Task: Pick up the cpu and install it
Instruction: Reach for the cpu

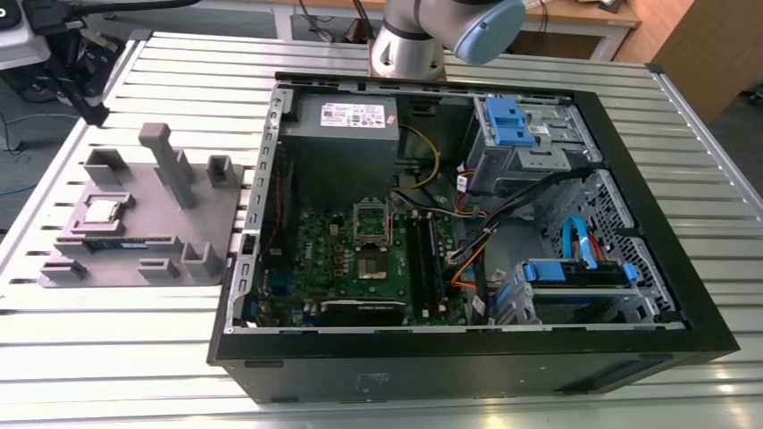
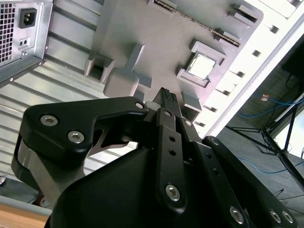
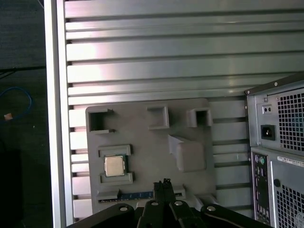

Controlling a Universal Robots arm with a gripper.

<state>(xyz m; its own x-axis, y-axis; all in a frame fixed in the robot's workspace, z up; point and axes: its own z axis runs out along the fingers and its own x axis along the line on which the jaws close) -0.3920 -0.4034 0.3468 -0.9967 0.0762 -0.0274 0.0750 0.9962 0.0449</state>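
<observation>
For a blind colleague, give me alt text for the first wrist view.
The cpu sits in its pocket on a grey holder tray, with the shut, empty gripper hovering near it. The tray rests on a slatted metal table beside a computer case.

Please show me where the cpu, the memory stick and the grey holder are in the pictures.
cpu point(image 3: 114, 166): first wrist view, centre of its silver top.
memory stick point(image 3: 135, 195): first wrist view, middle of its visible strip.
grey holder point(image 1: 221, 214): exterior view, bare flat surface near the case.
</observation>
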